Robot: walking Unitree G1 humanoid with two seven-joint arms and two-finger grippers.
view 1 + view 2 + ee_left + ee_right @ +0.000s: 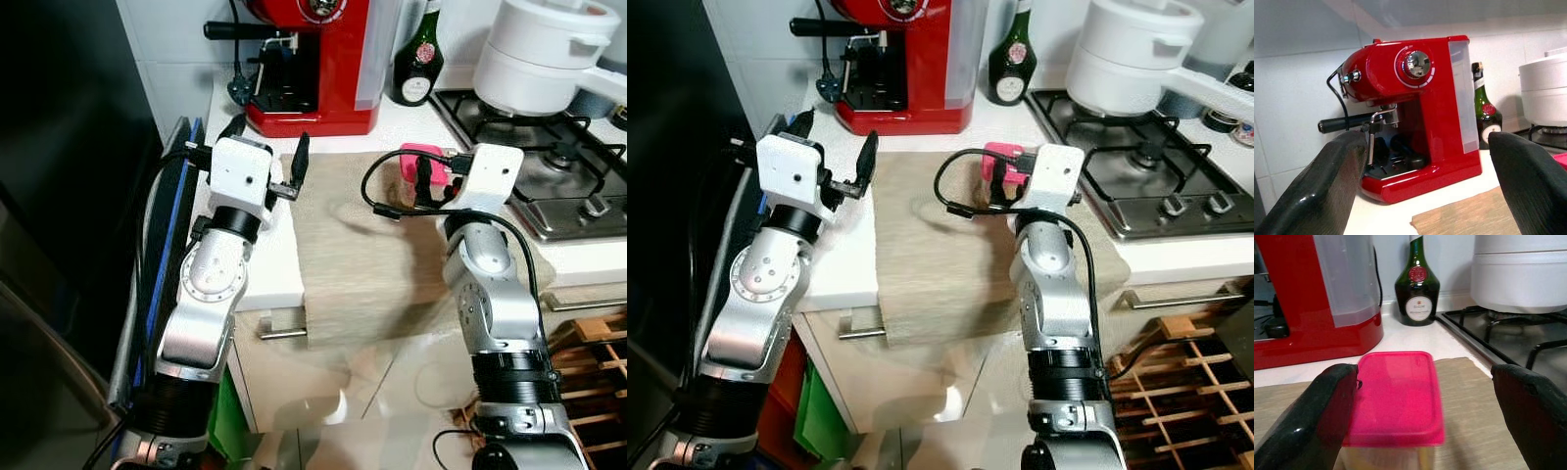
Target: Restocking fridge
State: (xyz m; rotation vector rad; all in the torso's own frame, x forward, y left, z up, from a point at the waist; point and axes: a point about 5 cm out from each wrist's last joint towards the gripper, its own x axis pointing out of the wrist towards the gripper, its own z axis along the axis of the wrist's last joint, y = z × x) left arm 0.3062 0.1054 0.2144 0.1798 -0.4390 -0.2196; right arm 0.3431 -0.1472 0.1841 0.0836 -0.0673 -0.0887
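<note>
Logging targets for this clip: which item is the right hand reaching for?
Find the red coffee machine on the counter. On the beige cloth before it sits a small box with a pink lid, between the open right hand's fingers, the only pink thing there.

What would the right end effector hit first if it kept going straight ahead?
Probably the pink-lidded container, lying just ahead between the open fingers of the right end effector; the green bottle stands farther behind.

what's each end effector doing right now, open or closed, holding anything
Left end effector: open, holding nothing, facing the coffee machine.
Right end effector: open, holding nothing, fingers either side of the pink-lidded container.
</note>
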